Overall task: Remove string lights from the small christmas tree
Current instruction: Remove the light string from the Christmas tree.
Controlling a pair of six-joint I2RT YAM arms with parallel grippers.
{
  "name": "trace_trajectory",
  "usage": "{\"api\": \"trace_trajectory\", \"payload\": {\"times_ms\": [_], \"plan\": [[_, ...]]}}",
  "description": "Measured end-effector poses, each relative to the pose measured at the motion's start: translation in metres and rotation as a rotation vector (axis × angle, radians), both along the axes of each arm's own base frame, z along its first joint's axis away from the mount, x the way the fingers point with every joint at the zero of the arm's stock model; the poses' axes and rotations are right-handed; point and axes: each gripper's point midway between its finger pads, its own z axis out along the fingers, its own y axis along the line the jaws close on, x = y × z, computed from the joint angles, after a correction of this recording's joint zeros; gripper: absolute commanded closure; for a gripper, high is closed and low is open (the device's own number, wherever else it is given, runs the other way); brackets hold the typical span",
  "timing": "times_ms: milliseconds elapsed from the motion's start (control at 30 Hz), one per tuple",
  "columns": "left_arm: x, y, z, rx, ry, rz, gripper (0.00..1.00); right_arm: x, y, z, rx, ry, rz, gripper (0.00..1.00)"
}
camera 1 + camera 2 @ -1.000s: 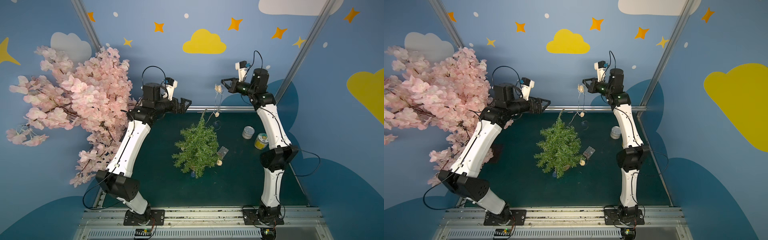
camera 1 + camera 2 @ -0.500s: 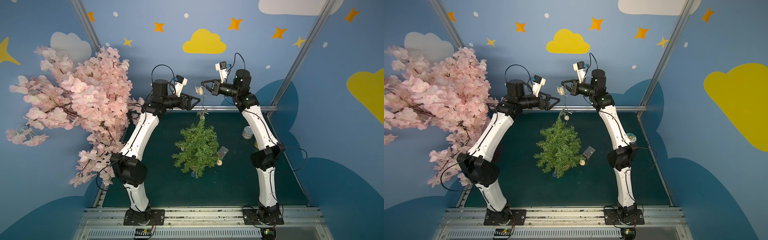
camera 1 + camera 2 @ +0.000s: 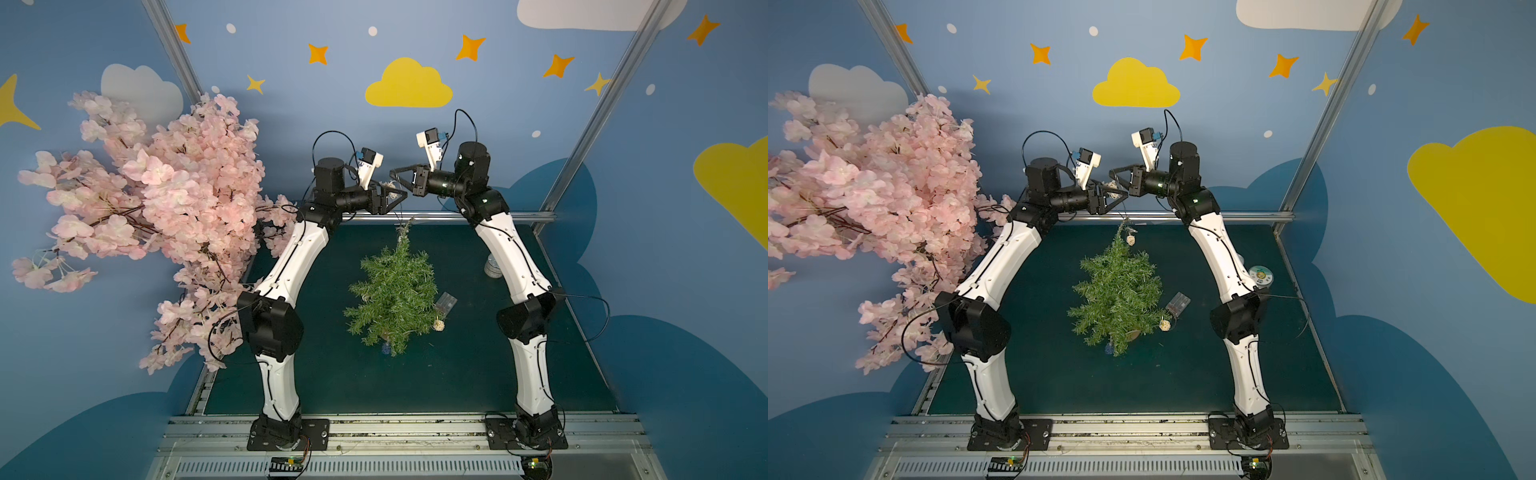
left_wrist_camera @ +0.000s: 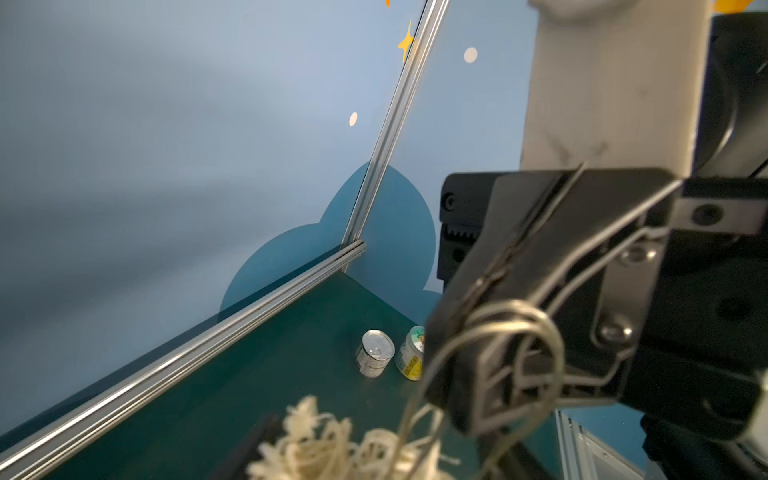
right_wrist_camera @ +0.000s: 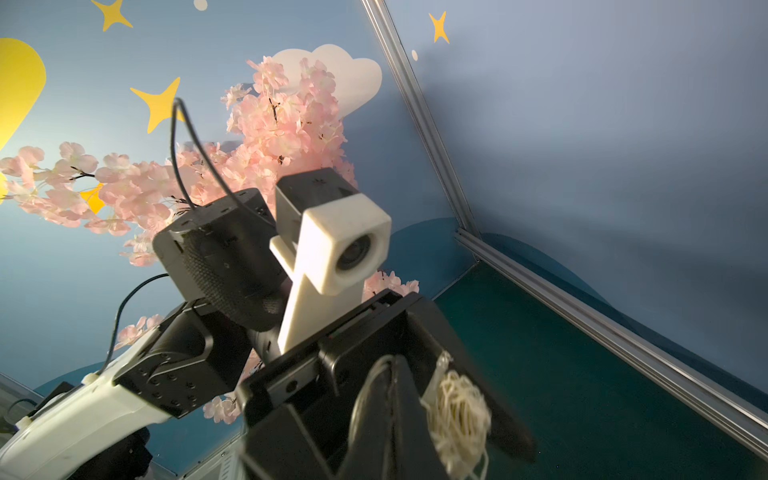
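Your right pincer (image 3: 392, 171) is clamped tight on the wire of the string lights (image 5: 457, 411), held high above the tip of the small christmas tree (image 3: 395, 299). The left pincer (image 3: 402, 194) is nose to nose with it, right at a cream ball (image 4: 332, 449). Honestly I can't tell from these views whether the left has a bite or its jaws stand apart. From there the wire drops to the tree tip, with a second ball (image 3: 1131, 240) hanging by it. The battery box (image 3: 445, 300) lies on the surface (image 3: 457, 374) just beside the lower branches. Looks like a hand-over-hand regrasp to me. Get the left onto bare wire, not the squishy ball, make sure it holds before the right lets go, then lift up and clear of the tip. That tree looks light, so go slow or it'll tip.
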Motion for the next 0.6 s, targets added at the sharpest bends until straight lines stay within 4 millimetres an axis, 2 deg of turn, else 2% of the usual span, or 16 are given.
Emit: {"api": "trace_trajectory", "payload": {"times_ms": [133,267,300,367,400,467,600], "plan": [[-0.001,-0.001,0.005,-0.020,-0.001,-0.006,0.75,-0.002,0.002,-0.003,-0.006,0.012,0.009,1.00],[0.002,0.001,0.001,-0.026,0.026,0.019,0.79,-0.003,0.001,-0.008,-0.023,0.020,0.009,1.00],[0.002,0.002,-0.001,-0.023,0.032,0.031,0.79,-0.004,0.001,-0.009,-0.031,0.023,0.008,0.93],[0.001,0.006,-0.005,-0.011,0.041,0.058,0.79,-0.006,-0.001,-0.014,-0.050,0.036,0.005,0.54],[-0.001,0.009,-0.006,-0.002,0.041,0.074,0.79,-0.007,-0.002,-0.016,-0.062,0.041,0.001,0.43],[-0.007,0.015,-0.003,0.018,0.033,0.109,0.79,-0.011,-0.007,-0.017,-0.079,0.045,-0.007,0.35],[-0.024,0.036,0.020,0.064,-0.026,0.205,0.81,-0.023,-0.022,-0.014,-0.103,0.055,-0.035,0.33]]}}
